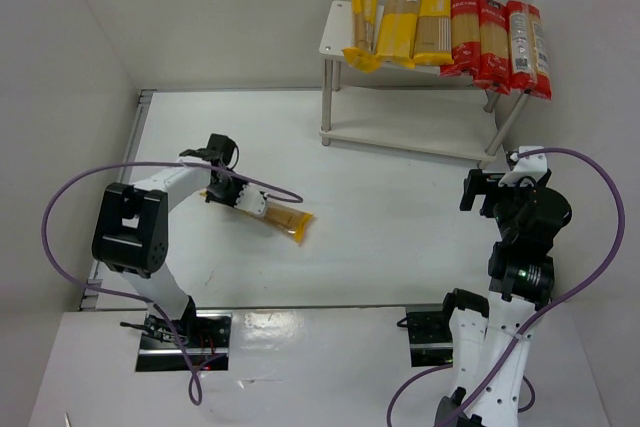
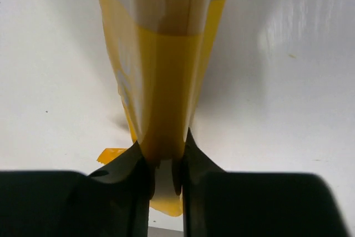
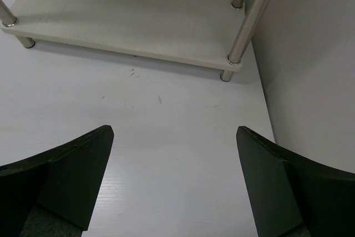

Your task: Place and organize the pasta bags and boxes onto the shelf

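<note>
One yellow pasta bag (image 1: 278,216) lies on the table, left of centre, its far end pointing right. My left gripper (image 1: 224,193) is shut on its near end; in the left wrist view both black fingers pinch the yellow bag (image 2: 166,59) at the gripper (image 2: 165,156). The white two-tier shelf (image 1: 334,35) stands at the back right. Its top board carries three yellow packets (image 1: 402,27) and three red packets (image 1: 496,43) side by side. My right gripper (image 1: 488,190) stands open over the table, short of the shelf's lower board (image 3: 127,20), with nothing between its fingers (image 3: 175,134).
White walls close in the table on the left, back and right; the right wall (image 3: 310,54) runs close beside the shelf's right legs (image 3: 244,31). Purple cables (image 1: 70,197) loop off both arms.
</note>
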{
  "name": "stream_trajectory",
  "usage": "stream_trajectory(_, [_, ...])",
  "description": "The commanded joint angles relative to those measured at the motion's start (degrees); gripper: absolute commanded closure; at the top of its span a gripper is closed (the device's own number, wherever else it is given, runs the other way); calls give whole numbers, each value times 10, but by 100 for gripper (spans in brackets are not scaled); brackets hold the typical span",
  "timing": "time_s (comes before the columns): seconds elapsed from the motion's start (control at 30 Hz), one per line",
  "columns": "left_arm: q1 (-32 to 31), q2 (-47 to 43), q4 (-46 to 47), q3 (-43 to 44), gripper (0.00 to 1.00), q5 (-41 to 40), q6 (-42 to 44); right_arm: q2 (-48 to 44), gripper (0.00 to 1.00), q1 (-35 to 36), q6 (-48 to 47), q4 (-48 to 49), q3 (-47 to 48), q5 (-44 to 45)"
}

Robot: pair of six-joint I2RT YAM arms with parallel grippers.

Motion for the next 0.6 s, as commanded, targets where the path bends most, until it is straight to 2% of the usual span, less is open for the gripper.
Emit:
stream_trajectory(0.0, [-18,48,-106,20,100,91,-69,4,0,-4,-9,-1,2,-10])
stream_trajectory(0.07, [-18,62,-144,50,100,137,-107,4,0,-4,-9,-1,2,-10])
stream_trajectory(0.23, [-18,55,-149,91,100,226,-197,9,0,15,-14,-1,2,-16])
stream_trajectory(0.57, [-18,-11,-82,98,100,293,-356,58,0,95,-47,-23,18,-69])
